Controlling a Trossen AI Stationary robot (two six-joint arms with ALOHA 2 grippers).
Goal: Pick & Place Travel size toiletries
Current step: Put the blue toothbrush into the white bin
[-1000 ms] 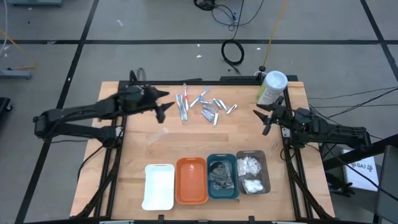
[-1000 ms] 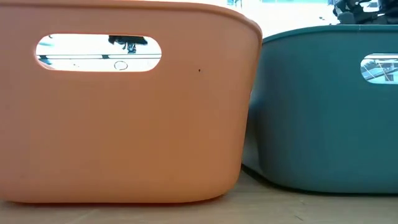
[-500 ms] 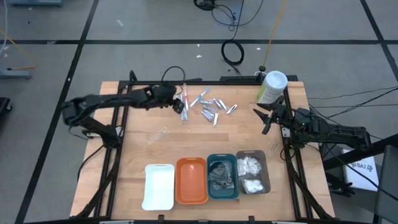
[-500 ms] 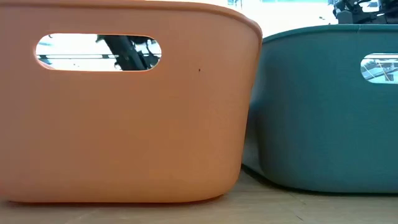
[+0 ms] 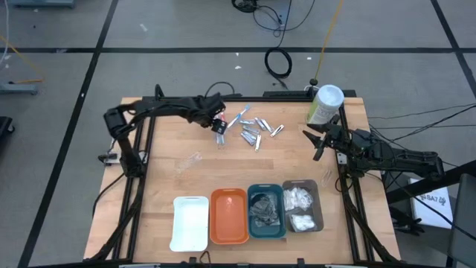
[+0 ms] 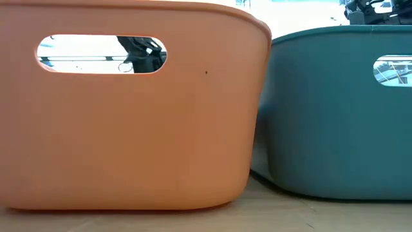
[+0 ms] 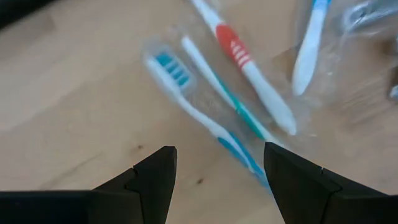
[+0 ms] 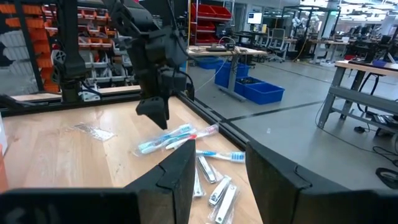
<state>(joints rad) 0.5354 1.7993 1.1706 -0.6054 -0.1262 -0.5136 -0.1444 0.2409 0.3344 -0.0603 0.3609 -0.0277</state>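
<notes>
Overhead, the left gripper [image 5: 219, 126] hangs at the far side of the wooden table [image 5: 171, 179], right over the clear-wrapped toothbrushes [image 5: 236, 119] with blue and red handles; its two dark fingers [image 7: 155, 177] stand apart with nothing between them, and in the left wrist view the blue-bristled toothbrush [image 7: 199, 112], a teal one and the red-handled toothbrush [image 7: 249, 68] lie on the wood just past the fingertips, untouched; beside them, toward the right arm, small silvery metal clippers [image 5: 256, 134] lie scattered in a loose heap. The right gripper [image 5: 318, 143] waits at the table's right edge, near the tall pale-green canister with a white lid [image 5: 324, 106], its jaws parted and holding nothing; its wrist view looks across the table at the toothbrushes [image 8: 171, 138], the metal pieces [image 8: 221, 193] and the left arm's gripper [image 8: 155, 109] poised above them; an empty clear wrapper [image 5: 190, 159] lies alone on the table's left half. Along the near edge four trays sit side by side: a white rectangular tray [image 5: 190, 223]; an orange tray [image 5: 229, 216]; a teal tray [image 5: 265, 187] holding dark grey bundles [image 5: 263, 210]; a grey tray [image 5: 317, 205] holding white fluffy pads [image 5: 299, 208]; the low view shows only the orange wall [image 6: 129, 129] and the teal wall [image 6: 335, 129] close up.
</notes>
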